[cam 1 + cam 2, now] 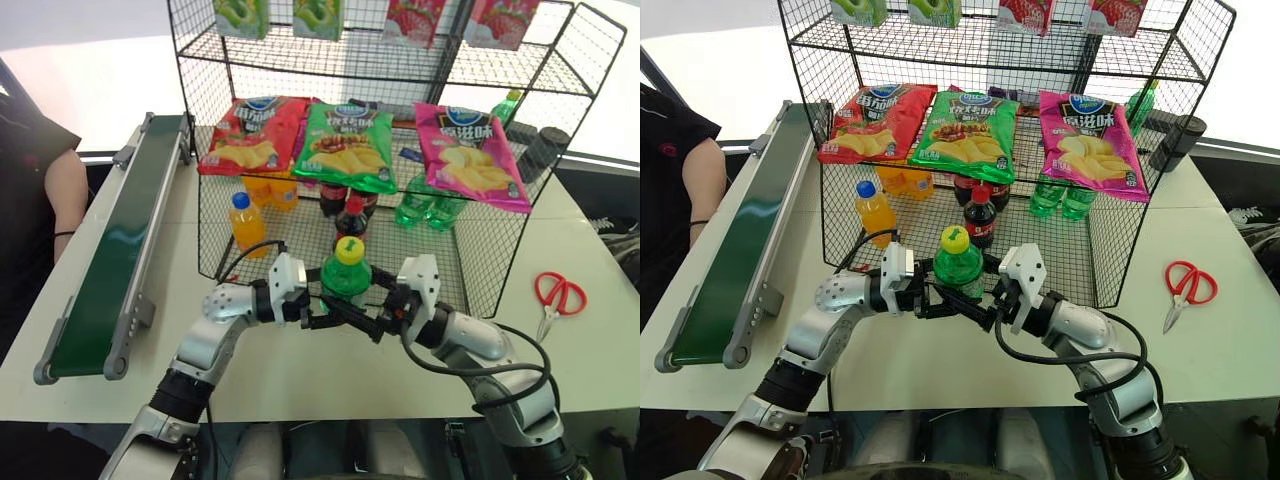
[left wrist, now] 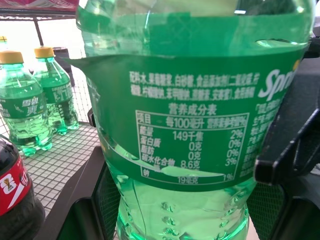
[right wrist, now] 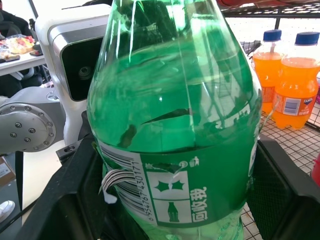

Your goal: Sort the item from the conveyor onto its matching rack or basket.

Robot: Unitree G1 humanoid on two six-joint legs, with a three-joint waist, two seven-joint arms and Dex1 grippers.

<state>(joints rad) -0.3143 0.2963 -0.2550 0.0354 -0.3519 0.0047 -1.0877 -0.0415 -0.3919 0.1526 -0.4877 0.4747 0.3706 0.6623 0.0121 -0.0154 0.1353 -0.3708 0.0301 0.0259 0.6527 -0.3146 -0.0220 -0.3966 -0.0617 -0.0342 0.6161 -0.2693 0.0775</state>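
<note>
The item, a small clear-green soda bottle (image 1: 346,275) with a yellow cap, is held upright above the table just in front of the rack. My left gripper (image 1: 325,312) comes in from the left and is shut on its lower body. My right gripper (image 1: 368,318) comes in from the right and is shut on the same bottle. In the right wrist view black fingers (image 3: 280,185) flank the bottle's label (image 3: 190,190). The conveyor (image 1: 110,260), a dark green belt in grey rails, runs along the table's left side. The rack's low bottom tier (image 1: 480,265) stands directly behind the bottle.
Inside the bottom tier stand orange-drink bottles (image 1: 247,222), dark cola bottles (image 1: 350,215) and green bottles (image 1: 420,205). Chip bags (image 1: 350,145) lie on the middle shelf. Red scissors (image 1: 558,297) lie on the table at right. A person's arm (image 1: 60,200) is at the far left.
</note>
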